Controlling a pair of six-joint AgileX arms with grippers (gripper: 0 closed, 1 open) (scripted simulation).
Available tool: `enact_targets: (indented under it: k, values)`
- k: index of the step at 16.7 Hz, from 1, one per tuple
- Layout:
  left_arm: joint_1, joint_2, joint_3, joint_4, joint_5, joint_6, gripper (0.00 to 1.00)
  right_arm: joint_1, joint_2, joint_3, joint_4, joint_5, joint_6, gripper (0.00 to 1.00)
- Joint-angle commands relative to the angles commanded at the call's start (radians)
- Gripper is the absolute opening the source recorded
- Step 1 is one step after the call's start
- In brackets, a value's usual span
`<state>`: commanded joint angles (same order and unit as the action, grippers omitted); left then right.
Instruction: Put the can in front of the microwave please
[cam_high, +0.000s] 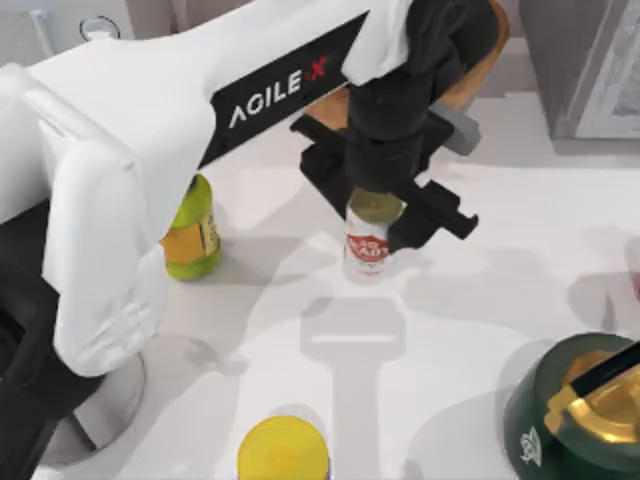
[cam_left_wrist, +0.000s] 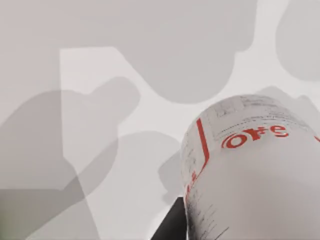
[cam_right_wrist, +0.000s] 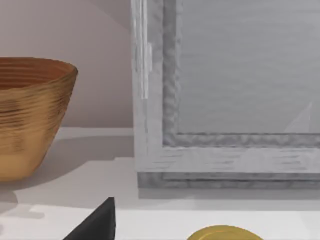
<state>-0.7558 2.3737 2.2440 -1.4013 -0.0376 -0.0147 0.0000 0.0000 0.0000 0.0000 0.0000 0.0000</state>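
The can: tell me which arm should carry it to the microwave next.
Left. The left gripper is already down over the can at mid-table, its fingers beside the can's top, and the left wrist view has the can right up close. The right wrist view faces a wooden bowl and a grey appliance, not the can.

can (cam_high: 368, 245): 1 | green-yellow bottle (cam_high: 193, 235): 1 | yellow-lidded container (cam_high: 283, 450): 1 | wooden bowl (cam_right_wrist: 30, 115): 1 | grey box (cam_right_wrist: 225, 95): 1
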Motion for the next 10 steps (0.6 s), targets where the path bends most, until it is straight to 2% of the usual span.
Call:
enact_targets:
  k: [5,10]
  values:
    - [0.286,-0.119,-0.024,0.066,-0.044,0.068,0.0,0.0,0.0,0.0,0.0,0.0,0.0,1.0]
    - [0.635,-0.196,-0.132,0.113,-0.023,0.146,0.0,0.0,0.0,0.0,0.0,0.0,0.0,1.0]
